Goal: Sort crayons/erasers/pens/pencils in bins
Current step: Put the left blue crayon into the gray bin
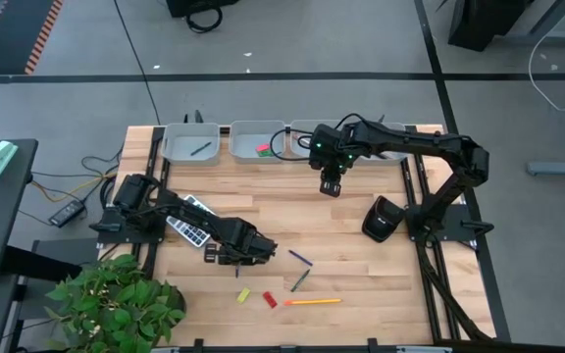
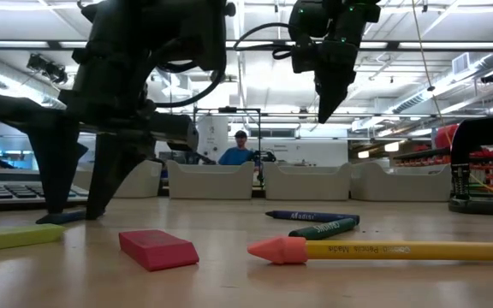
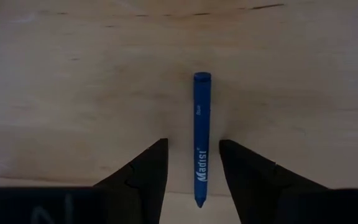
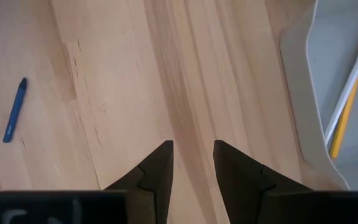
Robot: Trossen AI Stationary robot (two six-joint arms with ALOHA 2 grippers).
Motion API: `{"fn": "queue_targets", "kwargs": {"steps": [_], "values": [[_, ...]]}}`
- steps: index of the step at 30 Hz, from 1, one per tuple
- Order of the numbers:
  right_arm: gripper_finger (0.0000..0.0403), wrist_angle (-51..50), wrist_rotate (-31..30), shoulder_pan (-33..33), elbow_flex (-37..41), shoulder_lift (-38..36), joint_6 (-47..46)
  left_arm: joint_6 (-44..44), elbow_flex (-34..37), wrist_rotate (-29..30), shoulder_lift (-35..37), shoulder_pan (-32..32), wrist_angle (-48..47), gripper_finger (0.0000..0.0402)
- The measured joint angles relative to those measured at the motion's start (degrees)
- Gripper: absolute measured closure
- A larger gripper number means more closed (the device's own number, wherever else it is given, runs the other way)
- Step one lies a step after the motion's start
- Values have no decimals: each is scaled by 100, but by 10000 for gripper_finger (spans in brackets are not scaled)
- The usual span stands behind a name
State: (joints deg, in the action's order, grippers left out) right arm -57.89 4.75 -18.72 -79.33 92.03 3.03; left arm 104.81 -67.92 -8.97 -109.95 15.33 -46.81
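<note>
Leftmost on the table (image 1: 361, 294), the calculator (image 1: 188, 224) lies under the left arm. Just past it, the left gripper (image 3: 193, 163) sits low over the wood with its jaws open, one finger (image 3: 146, 171) on each side of a blue crayon (image 3: 201, 138) that lies flat between them; whether they touch it cannot be told.

Along the front edge lie a yellow eraser (image 1: 244, 294) and, near it, a red eraser (image 1: 271, 300), then a pencil (image 1: 312, 301) with a pink tip. Behind the pencil rest a second blue crayon (image 1: 300, 257) and a green crayon (image 1: 300, 281), close together.

At the back, the bins (image 1: 192, 143) stand in a row: the leftmost holds a dark stick, the next one small pink and green pieces. Further right, the right gripper (image 4: 192, 165) hangs above bare wood before the bins, jaws open and holding nothing. Beside it, one bin (image 4: 328, 87) holds yellow and pale pencils (image 4: 348, 93).
</note>
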Motion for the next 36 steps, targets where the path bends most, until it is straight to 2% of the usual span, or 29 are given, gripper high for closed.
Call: {"fn": "queue_targets", "kwargs": {"steps": [15, 19, 24, 27, 30, 36], "values": [[279, 0, 0, -2, 0, 0, 0, -48, -7, 31, -4, -7, 183, 361], [279, -2, 1, 0, 0, 0, 0, -48, -7, 26, -2, -7, 184, 367], [279, -27, 1, -26, -16, 0, -5, -50, -7, 23, -4, -7, 195, 342], [279, -184, 0, -93, -402, -21, -132, -50, -4, 12, -4, -7, 195, 337], [279, -180, -42, -187, -1166, -162, -189, -48, -4, -6, -4, -7, 197, 344], [279, 860, -971, -362, -2446, -360, 84, -52, -4, -28, -4, -17, 195, 361]]}}
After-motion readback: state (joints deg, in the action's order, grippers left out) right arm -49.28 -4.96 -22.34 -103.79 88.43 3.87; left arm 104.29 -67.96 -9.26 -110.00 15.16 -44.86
